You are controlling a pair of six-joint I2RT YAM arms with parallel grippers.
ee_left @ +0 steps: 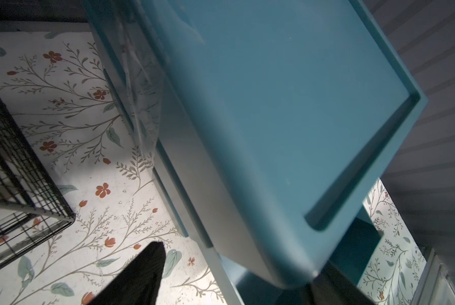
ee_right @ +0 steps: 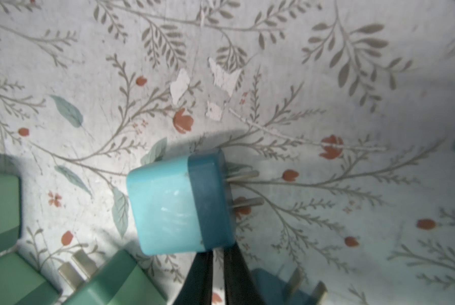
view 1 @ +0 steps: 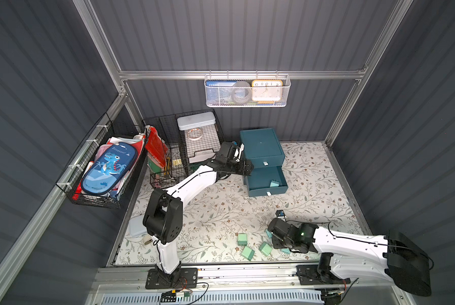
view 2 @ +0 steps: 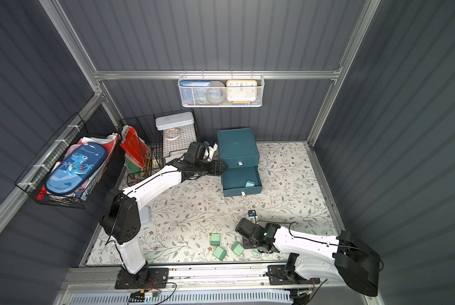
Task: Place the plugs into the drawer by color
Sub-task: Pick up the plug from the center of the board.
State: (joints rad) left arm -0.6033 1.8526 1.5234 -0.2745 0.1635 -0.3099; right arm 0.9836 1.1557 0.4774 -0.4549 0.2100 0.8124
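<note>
Right gripper [ee_right: 218, 253] at a blue plug [ee_right: 179, 203] by the table's [view 1: 313, 184] front edge.
Its fingers [ee_right: 202, 277] are nearly pressed together; green plugs [view 1: 248, 253] lie beside. Left gripper [view 1: 245, 167] is spread at the cabinet [view 1: 262, 144]; the open drawer [view 1: 258, 182] holds another plug [view 1: 274, 184].

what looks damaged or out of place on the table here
The floral table covering is damaged: a few pale patches where the print has flaked off, and a long pale scratch beside them, close to the light blue plug. Nothing looks spilled.
</note>
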